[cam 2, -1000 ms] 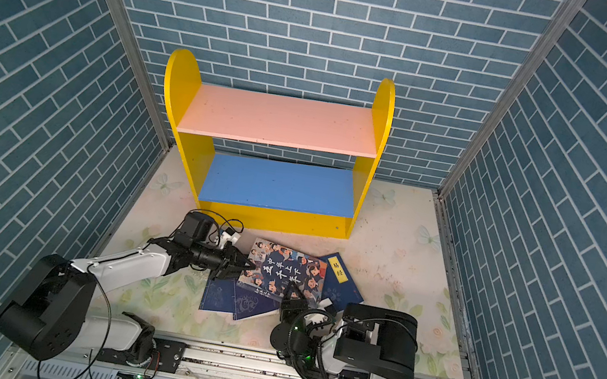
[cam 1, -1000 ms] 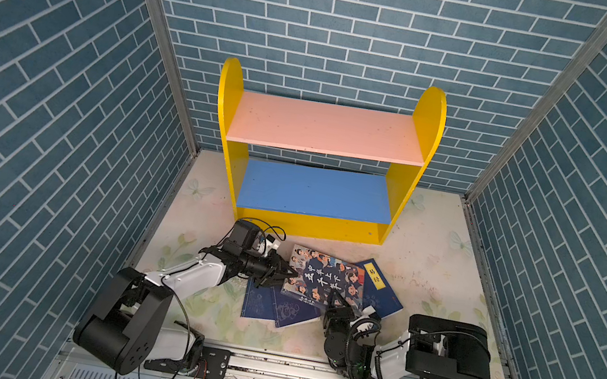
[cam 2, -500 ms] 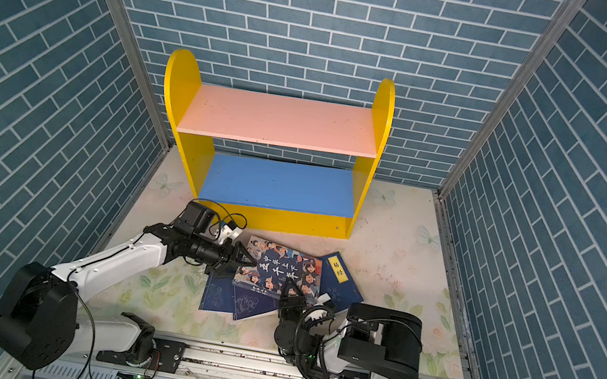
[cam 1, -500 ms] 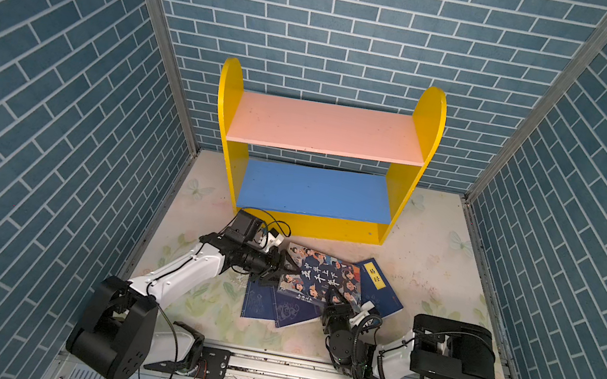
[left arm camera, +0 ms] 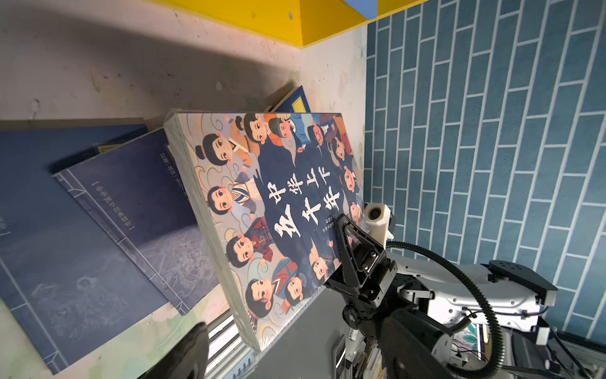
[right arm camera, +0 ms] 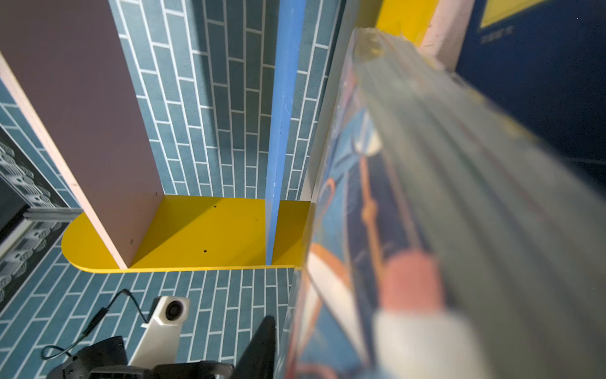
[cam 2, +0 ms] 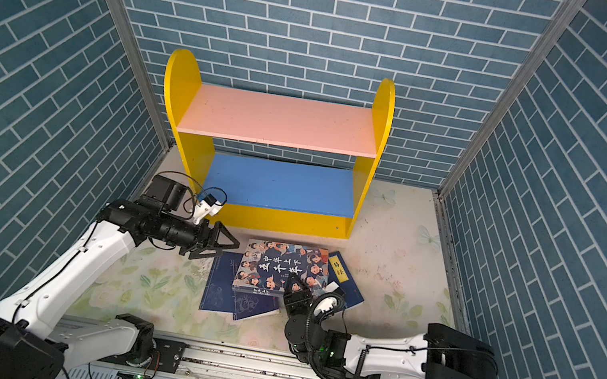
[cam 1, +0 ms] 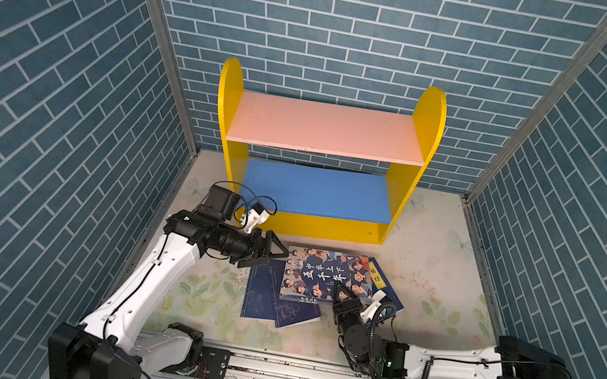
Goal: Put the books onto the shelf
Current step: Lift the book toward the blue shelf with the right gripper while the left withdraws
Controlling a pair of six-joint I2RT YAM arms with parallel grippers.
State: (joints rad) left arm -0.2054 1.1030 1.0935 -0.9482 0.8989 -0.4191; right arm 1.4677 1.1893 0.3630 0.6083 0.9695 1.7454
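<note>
L arm (cam 1: 150, 281) is reaching in from lower left of both top views, w/ L gripper (cam 1: 274, 259) (cam 2: 228, 250) hovering just left of the book pile, jaws spread wide & gripping nothing; whether a tip is touching the nearest cover, can't tell. Just right of it & lower, two thin navy books (cam 1: 269, 302) (cam 2: 233, 292) are lying flat & overlapping on the floral mat (cam 1: 441, 282), partly hidden under the thick book (cam 1: 324, 276) (cam 2: 279, 268); those thin navy books (left arm camera: 131, 210) are filling frame left in the left wrist view. Upper ctr, the shelf (cam 1: 225, 109) (cam 2: 173, 91) is standing against the back brick wall (cam 1: 341, 37), pink board (cam 1: 329, 129) above blue board (cam 1: 318, 191), its yellow base sitting just behind the pile w/ a slim gap btwn. Ctr of frame, the thick book w/ cartoon faces is held up in the air above the navy ones, in front of the shelf; in the left wrist view the thick book (left arm camera: 262, 203) is looking tilted, the gripped side raised. R gripper (cam 1: 342, 296) (cam 2: 296, 282) is clamping that book at its lower-right corner: one finger (left arm camera: 349, 236) is pressing on the cover, the other is hiding under it, & the right wrist view is filling up w/ the thick book (right arm camera: 459, 197), its page edge blurred. Right of ctr, a navy book w/ yellow label (cam 1: 378, 282) (cam 2: 339, 275) is poking out from under the thick one. R arm (cam 1: 451, 368) is stretching in from lower right.
</note>
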